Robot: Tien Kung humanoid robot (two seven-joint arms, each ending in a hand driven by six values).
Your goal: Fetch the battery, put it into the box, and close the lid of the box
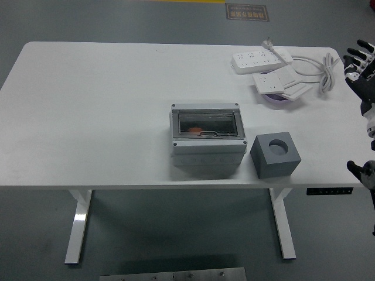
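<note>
A grey box [207, 139] with a clear lid stands near the table's front edge, its lid down. Through the lid I see an orange-red object [196, 130], probably the battery, lying inside at the left. My right hand [362, 65] is at the picture's right edge, beyond the table's right end, fingers spread and holding nothing. The left arm does not show.
A grey block [275, 154] with a round hole in its top sits right of the box. At the back right lie white power strips [262, 58], a cable [319, 67] and a purple dish [277, 98] under them. The white table [94, 111] stretches to the left.
</note>
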